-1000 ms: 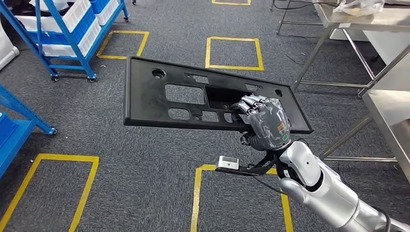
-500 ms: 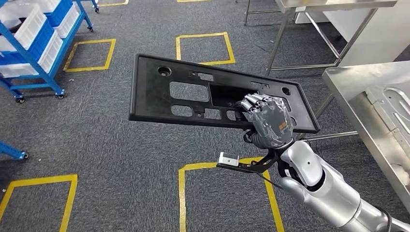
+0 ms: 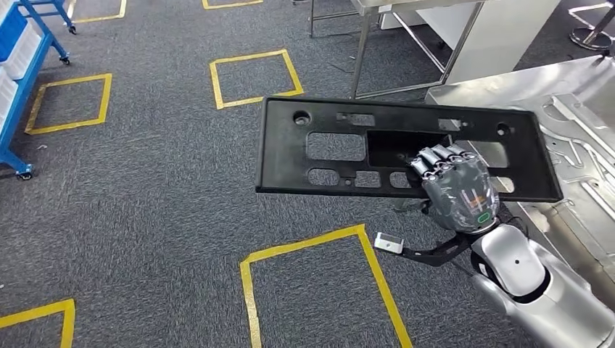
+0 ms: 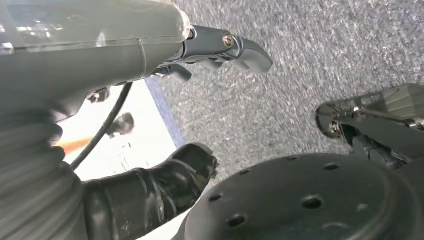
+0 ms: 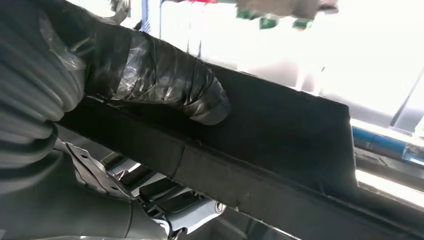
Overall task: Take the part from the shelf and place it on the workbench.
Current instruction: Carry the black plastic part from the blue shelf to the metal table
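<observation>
A long flat black plastic part [image 3: 341,148] with several cut-outs hangs level in the air, held along its near edge by my right hand [image 3: 457,190]. Its right end reaches over the near corner of the steel workbench [image 3: 500,85] at the right. In the right wrist view the taped thumb [image 5: 165,75] presses on the part's black rim [image 5: 280,150]. My left hand [image 4: 125,50] hangs over the grey carpet, its fingers [image 4: 235,47] spread and nothing in it.
Silver pressed-metal pieces [image 3: 584,138] lie on the workbench. Behind it stand a steel table's legs [image 3: 360,51] and a white cabinet [image 3: 493,29]. A blue shelf trolley [image 3: 18,51] is at the far left. Yellow tape squares [image 3: 254,76] mark the carpet.
The whole picture has slid left as the camera turned right: the blue shelves have nearly left the frame and the workbench has come closer. The right hand still holds the part.
</observation>
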Controlling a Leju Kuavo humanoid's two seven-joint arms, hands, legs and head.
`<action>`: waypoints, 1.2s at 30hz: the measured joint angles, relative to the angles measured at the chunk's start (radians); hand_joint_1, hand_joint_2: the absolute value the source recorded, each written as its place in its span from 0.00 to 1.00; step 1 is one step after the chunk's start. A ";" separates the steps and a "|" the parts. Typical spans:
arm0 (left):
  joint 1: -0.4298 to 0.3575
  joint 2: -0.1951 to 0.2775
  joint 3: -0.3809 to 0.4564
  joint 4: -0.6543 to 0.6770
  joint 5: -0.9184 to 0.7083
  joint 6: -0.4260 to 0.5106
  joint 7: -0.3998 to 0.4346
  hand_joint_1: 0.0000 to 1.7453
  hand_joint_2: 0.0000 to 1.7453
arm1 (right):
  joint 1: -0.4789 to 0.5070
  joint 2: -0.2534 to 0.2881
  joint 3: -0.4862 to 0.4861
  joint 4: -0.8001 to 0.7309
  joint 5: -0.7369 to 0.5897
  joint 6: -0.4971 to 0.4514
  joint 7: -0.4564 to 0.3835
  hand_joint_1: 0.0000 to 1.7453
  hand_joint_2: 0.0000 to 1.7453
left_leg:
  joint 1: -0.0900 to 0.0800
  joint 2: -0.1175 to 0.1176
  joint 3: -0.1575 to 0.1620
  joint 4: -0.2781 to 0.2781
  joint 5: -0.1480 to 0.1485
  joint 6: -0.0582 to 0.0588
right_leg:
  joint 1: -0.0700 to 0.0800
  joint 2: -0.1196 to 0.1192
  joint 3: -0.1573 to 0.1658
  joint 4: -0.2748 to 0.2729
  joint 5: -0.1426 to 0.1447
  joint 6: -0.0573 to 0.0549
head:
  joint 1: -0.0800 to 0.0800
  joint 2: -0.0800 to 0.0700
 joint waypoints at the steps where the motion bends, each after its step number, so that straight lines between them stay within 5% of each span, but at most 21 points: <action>1: 0.001 0.000 0.000 0.000 0.002 0.000 0.000 0.00 1.00 | 0.002 -0.006 -0.011 -0.001 0.003 0.006 0.000 1.00 1.00 | 0.000 0.014 0.002 -0.005 0.002 -0.001 | -0.002 -0.032 -0.025 0.052 -0.031 0.005 | 0.000 0.000; 3: 0.002 -0.001 0.000 0.000 0.006 0.000 0.000 0.00 1.00 | 0.010 -0.014 -0.028 -0.002 0.002 0.017 0.000 1.00 1.00 | 0.001 0.041 0.002 -0.005 0.000 -0.003 | -0.013 -0.053 -0.077 0.162 -0.079 0.018 | 0.000 0.000; 4: 0.002 -0.002 0.000 0.000 0.008 0.000 -0.001 0.00 1.00 | 0.017 -0.017 -0.036 -0.002 0.000 0.021 0.000 1.00 1.00 | 0.003 0.055 0.002 -0.003 -0.003 -0.006 | -0.019 -0.057 -0.086 0.186 -0.080 0.025 | 0.000 0.000; 5: 0.002 -0.003 0.000 0.000 0.010 0.000 -0.002 0.00 1.00 | 0.023 -0.022 -0.044 -0.003 -0.002 0.024 0.000 1.00 1.00 | 0.006 0.068 0.002 0.000 -0.007 -0.010 | -0.025 -0.061 -0.078 0.172 -0.062 0.032 | 0.000 0.000; 8: 0.000 -0.004 0.000 0.000 0.015 -0.001 -0.006 0.00 1.00 | 0.037 -0.033 -0.074 -0.008 -0.009 0.028 0.000 1.00 1.00 | 0.015 0.101 0.003 0.022 -0.026 -0.031 | -0.032 -0.103 0.014 -0.002 0.016 0.051 | 0.000 0.000; 10: -0.001 -0.002 0.000 0.000 0.017 -0.002 -0.007 0.00 1.00 | 0.053 -0.040 -0.095 -0.016 -0.018 0.032 0.001 1.00 1.00 | 0.014 0.117 0.005 0.034 -0.039 -0.047 | -0.026 -0.120 0.039 -0.051 0.024 0.040 | 0.000 0.000; 13: -0.004 -0.001 0.000 0.000 0.017 -0.005 -0.010 0.00 1.00 | 0.086 -0.049 -0.127 -0.028 -0.031 0.036 0.001 1.00 1.00 | 0.014 0.126 0.011 0.042 -0.052 -0.063 | -0.024 -0.092 0.034 -0.046 0.022 0.013 | -0.001 0.000; 15: -0.005 -0.001 0.001 0.000 0.018 -0.006 -0.013 0.00 1.00 | 0.095 -0.056 -0.143 -0.035 -0.035 0.036 0.001 1.00 1.00 | 0.019 0.085 -0.009 0.092 -0.089 -0.069 | -0.025 -0.072 0.034 -0.047 0.024 -0.001 | -0.001 0.000; 18: -0.004 -0.001 0.001 0.000 0.020 -0.008 -0.017 0.00 1.00 | 0.102 -0.059 -0.153 -0.041 -0.037 0.037 0.001 1.00 1.00 | 0.020 0.032 -0.101 0.281 -0.175 -0.067 | -0.017 -0.041 0.034 -0.047 0.026 -0.012 | -0.001 0.000; 20: -0.003 -0.001 0.000 0.000 0.021 -0.010 -0.022 0.00 1.00 | 0.111 -0.059 -0.155 -0.042 -0.039 0.037 0.000 1.00 1.00 | 0.014 0.027 -0.134 0.329 -0.165 -0.055 | -0.008 -0.015 0.034 -0.047 0.026 -0.016 | -0.001 0.000; 22: -0.001 -0.001 0.000 0.000 0.023 -0.012 -0.027 0.00 1.00 | 0.120 -0.059 -0.164 -0.044 -0.040 0.038 -0.001 1.00 1.00 | 0.002 0.008 -0.100 0.230 -0.090 -0.031 | -0.002 0.013 0.035 -0.047 0.027 -0.018 | -0.001 0.000; 24: 0.001 0.001 0.000 0.000 0.025 -0.012 -0.029 0.00 1.00 | 0.129 -0.058 -0.178 -0.047 -0.042 0.038 -0.002 1.00 1.00 | -0.007 -0.041 -0.048 0.104 -0.033 -0.003 | -0.004 0.037 0.033 -0.047 0.029 -0.018 | 0.000 0.000; 26: -0.001 0.003 0.000 0.000 0.026 -0.012 -0.031 0.00 1.00 | 0.139 -0.058 -0.189 -0.047 -0.045 0.039 -0.002 1.00 1.00 | -0.011 -0.063 -0.025 0.055 -0.024 0.010 | -0.013 0.058 0.030 -0.050 0.033 -0.012 | -0.001 0.000; 28: -0.005 0.001 0.000 0.000 0.026 -0.013 -0.031 0.00 1.00 | 0.149 -0.061 -0.201 -0.049 -0.049 0.041 -0.002 1.00 1.00 | -0.011 -0.041 -0.012 0.030 -0.015 0.011 | -0.017 0.074 0.029 -0.056 0.039 -0.001 | -0.001 0.000; 30: -0.006 -0.002 0.000 -0.001 0.026 -0.014 -0.031 0.00 1.00 | 0.155 -0.065 -0.220 -0.053 -0.051 0.044 -0.002 1.00 1.00 | -0.005 -0.011 0.006 -0.007 0.000 0.011 | -0.012 0.033 0.017 -0.031 0.018 0.008 | -0.001 0.000; 32: -0.003 -0.004 0.000 -0.001 0.027 -0.015 -0.029 0.00 1.00 | 0.156 -0.067 -0.236 -0.055 -0.053 0.049 -0.002 1.00 1.00 | -0.001 0.018 0.015 -0.026 0.007 0.008 | -0.012 -0.029 -0.028 0.063 -0.039 0.017 | 0.000 0.000; 34: -0.001 -0.006 0.000 -0.001 0.027 -0.017 -0.026 0.00 1.00 | 0.164 -0.067 -0.244 -0.055 -0.055 0.055 -0.002 1.00 1.00 | 0.001 0.045 0.014 -0.023 0.003 0.003 | -0.024 -0.052 -0.073 0.159 -0.078 0.030 | 0.000 0.000; 36: -0.001 -0.008 0.000 -0.001 0.028 -0.019 -0.024 0.00 1.00 | 0.172 -0.067 -0.252 -0.054 -0.058 0.059 -0.003 1.00 1.00 | 0.008 0.071 0.014 -0.013 -0.007 -0.007 | -0.036 -0.064 -0.061 0.142 -0.049 0.046 | 0.000 0.000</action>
